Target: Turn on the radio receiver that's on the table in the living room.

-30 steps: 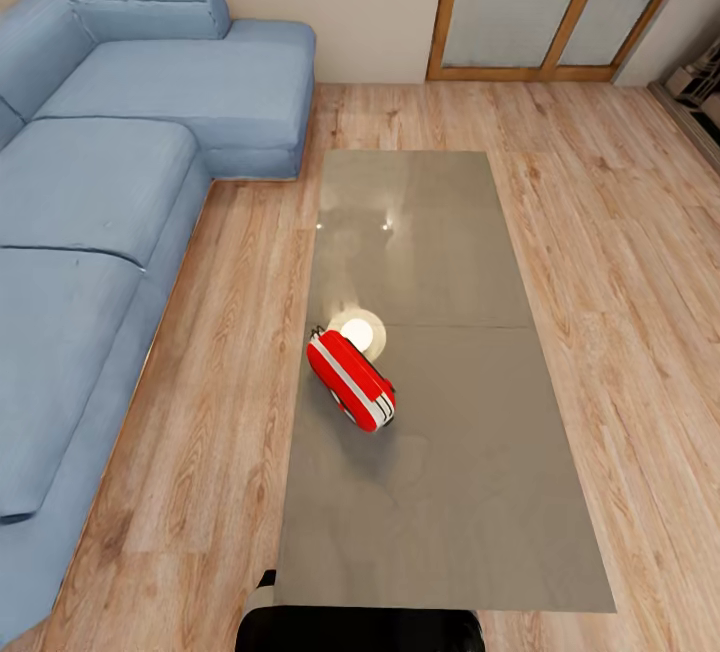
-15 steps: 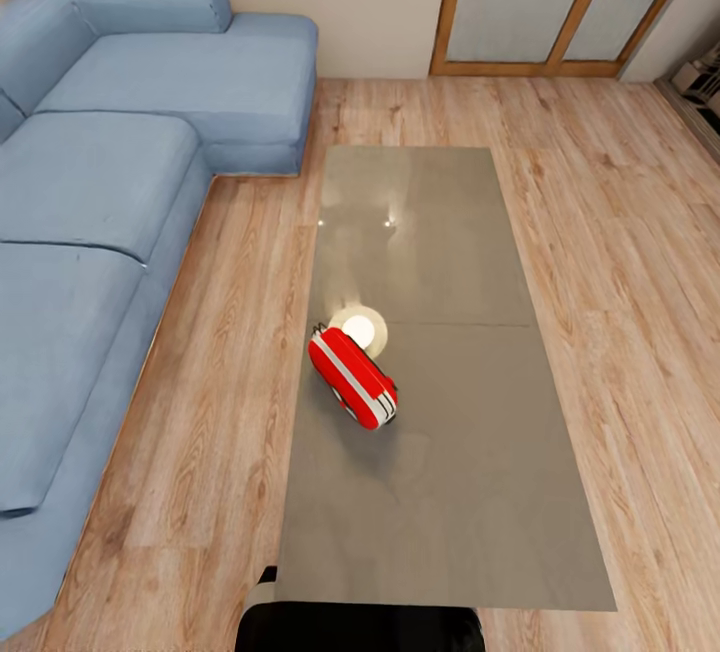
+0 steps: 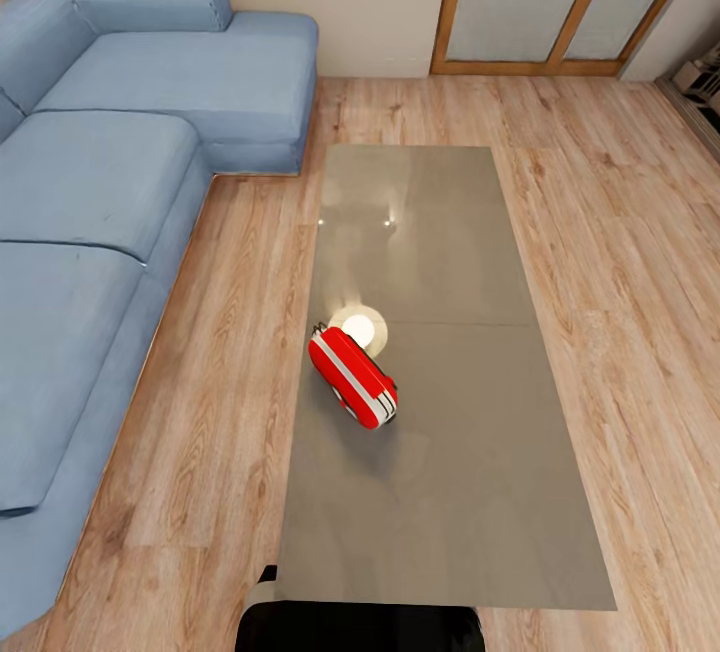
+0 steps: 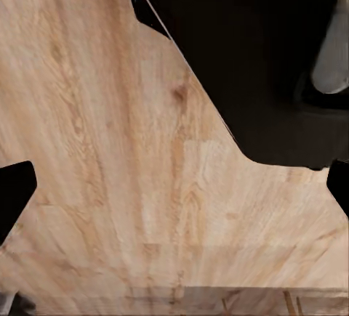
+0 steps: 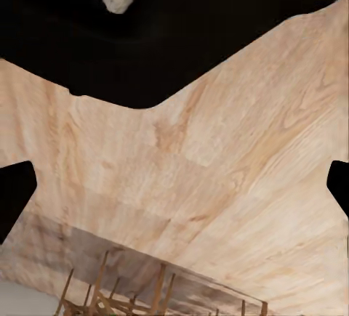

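Observation:
In the head view the red radio receiver (image 3: 351, 378), with its white band, lies tilted near the left edge of the long grey-brown table (image 3: 450, 492), about halfway along it. In the left wrist view my left gripper (image 4: 174, 189) is open, its dark fingertips (image 4: 13, 191) far apart over bare wood floor. In the right wrist view my right gripper (image 5: 174, 189) is open too, with only floor planks between its fingertips (image 5: 14, 192). Both hang low beside my dark base, away from the radio.
A pale round disc (image 3: 359, 329) lies on the table just beyond the radio. The blue L-shaped sofa (image 3: 90, 232) runs along the left, with a strip of wood floor (image 3: 230, 352) between it and the table. Wood-framed glass doors (image 3: 560, 2) stand at the far right.
The head view shifted slightly a second ago and has since held still. The radio, disc and table have not moved.

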